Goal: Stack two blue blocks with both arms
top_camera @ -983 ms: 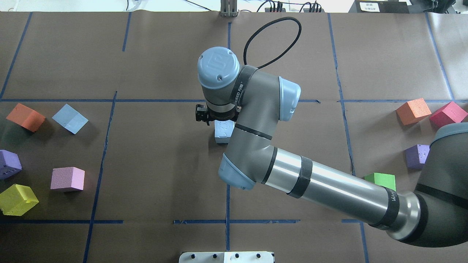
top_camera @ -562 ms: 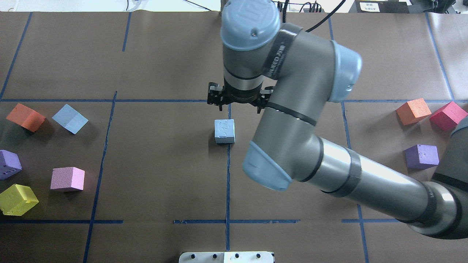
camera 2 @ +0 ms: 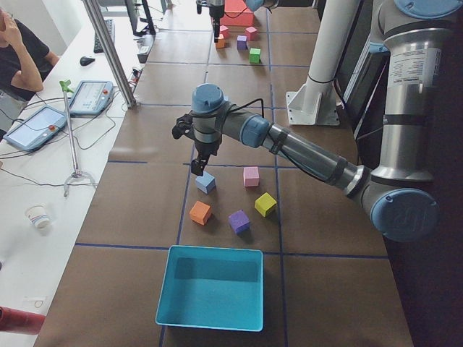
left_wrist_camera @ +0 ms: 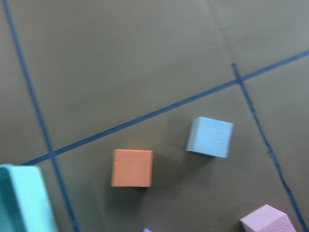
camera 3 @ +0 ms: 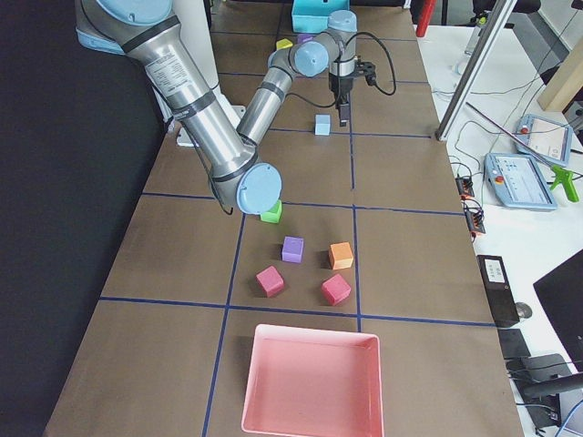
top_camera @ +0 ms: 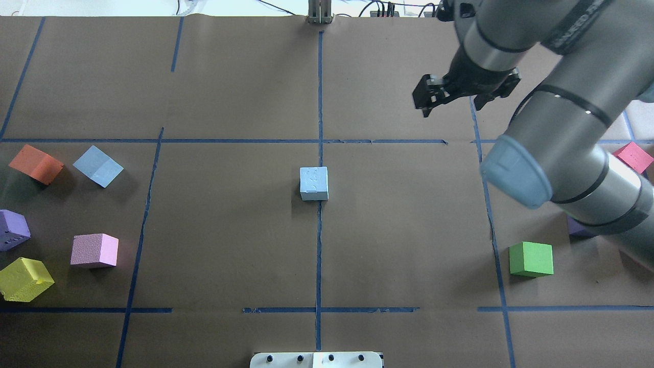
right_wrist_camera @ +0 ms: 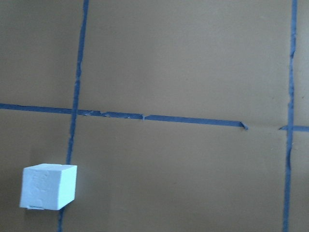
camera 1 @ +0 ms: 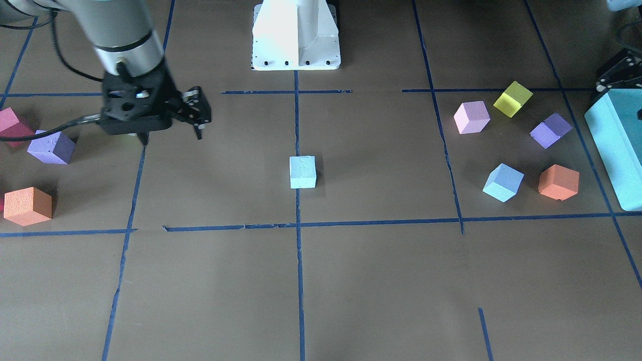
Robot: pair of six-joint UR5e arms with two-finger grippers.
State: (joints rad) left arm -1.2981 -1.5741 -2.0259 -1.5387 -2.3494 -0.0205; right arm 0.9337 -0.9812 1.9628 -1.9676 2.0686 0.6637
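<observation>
One pale blue block [top_camera: 313,183] stands alone at the table's centre on a blue tape line; it also shows in the front view [camera 1: 303,172] and the right wrist view [right_wrist_camera: 48,187]. The second blue block [top_camera: 97,166] lies at the left beside an orange cube [top_camera: 36,163]; the left wrist view shows it from above [left_wrist_camera: 210,137]. My right gripper [top_camera: 452,105] is open and empty, raised to the far right of the centre block. My left gripper [camera 2: 197,170] hovers high near the second block. It is only partly in the front view, but it is open and empty.
Purple [top_camera: 13,230], pink [top_camera: 94,250] and yellow [top_camera: 24,278] cubes lie at the left. A green cube [top_camera: 531,259] and a red one [top_camera: 633,156] lie at the right under my right arm. A teal box [camera 1: 614,145] and a pink tray [camera 3: 310,382] stand at the table's ends.
My right gripper has risen from over the centre blue block and swung away to the far right. The block stays in place.
</observation>
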